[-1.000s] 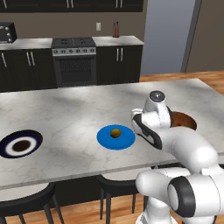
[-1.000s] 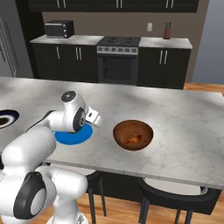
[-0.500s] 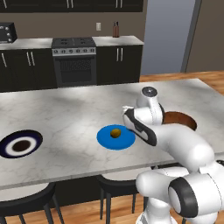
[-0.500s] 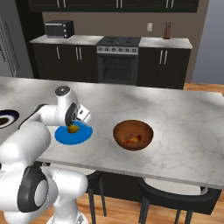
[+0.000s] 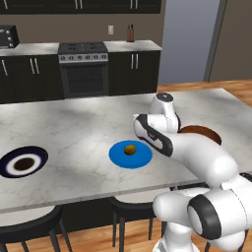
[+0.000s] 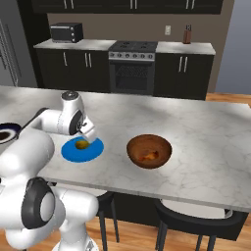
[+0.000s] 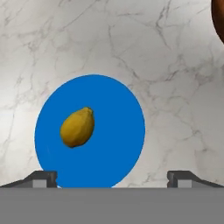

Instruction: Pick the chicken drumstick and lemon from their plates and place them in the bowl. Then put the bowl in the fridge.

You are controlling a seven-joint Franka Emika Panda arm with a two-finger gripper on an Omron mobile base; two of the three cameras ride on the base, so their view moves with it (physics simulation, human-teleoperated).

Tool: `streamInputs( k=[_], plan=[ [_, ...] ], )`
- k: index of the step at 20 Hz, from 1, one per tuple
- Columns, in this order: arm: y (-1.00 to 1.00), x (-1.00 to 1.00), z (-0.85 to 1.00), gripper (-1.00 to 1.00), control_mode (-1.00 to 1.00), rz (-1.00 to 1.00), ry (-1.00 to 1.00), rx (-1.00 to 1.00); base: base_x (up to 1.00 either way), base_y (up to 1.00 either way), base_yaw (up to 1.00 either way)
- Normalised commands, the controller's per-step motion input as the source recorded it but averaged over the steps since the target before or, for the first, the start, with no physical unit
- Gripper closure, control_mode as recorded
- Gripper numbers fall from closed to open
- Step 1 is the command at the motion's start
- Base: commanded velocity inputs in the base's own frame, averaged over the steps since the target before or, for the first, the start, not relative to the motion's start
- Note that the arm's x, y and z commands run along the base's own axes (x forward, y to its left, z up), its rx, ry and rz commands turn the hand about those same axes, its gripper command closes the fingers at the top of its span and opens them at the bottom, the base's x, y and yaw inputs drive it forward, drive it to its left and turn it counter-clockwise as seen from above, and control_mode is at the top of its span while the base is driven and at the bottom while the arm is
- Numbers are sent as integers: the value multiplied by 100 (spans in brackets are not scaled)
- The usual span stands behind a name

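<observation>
Left base view: the white arm reaches from the lower right over the grey-veined marble counter. The small oval yellow-brown lemon lies on the flat round bright blue plate, close beside the arm's wrist. Well to the left sits the dark navy plate with a white centre, with a brownish patch at its middle. The rim of the deep brown wooden bowl peeks out behind the arm on the right.

Right base view: the arm bends over the blue plate, its hand just above the lemon. The wooden bowl stands right of that plate, apart from it, with the reddish-brown glossy chicken drumstick inside.

Hand view: the gripper stands spread wide, its dark fingertips far apart, holding nothing. The lemon lies left of the plate's centre, above and between the tips, untouched.
</observation>
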Motion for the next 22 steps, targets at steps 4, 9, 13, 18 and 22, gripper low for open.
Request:
streamInputs(
  k=[4,9,13,18,22],
  plan=[
    [34,0,-1,-100,-100,-15,0,0,0,0,0],
    [24,3,-12,-100,-100,-20,0,0,0,0,0],
    [14,16,-12,-100,-100,-12,1,0,0,0,0],
    [5,15,-17,-100,-100,-6,10,1,0,0,0],
    [13,13,-27,-100,-100,-4,10,1,0,0,0]
  ],
)
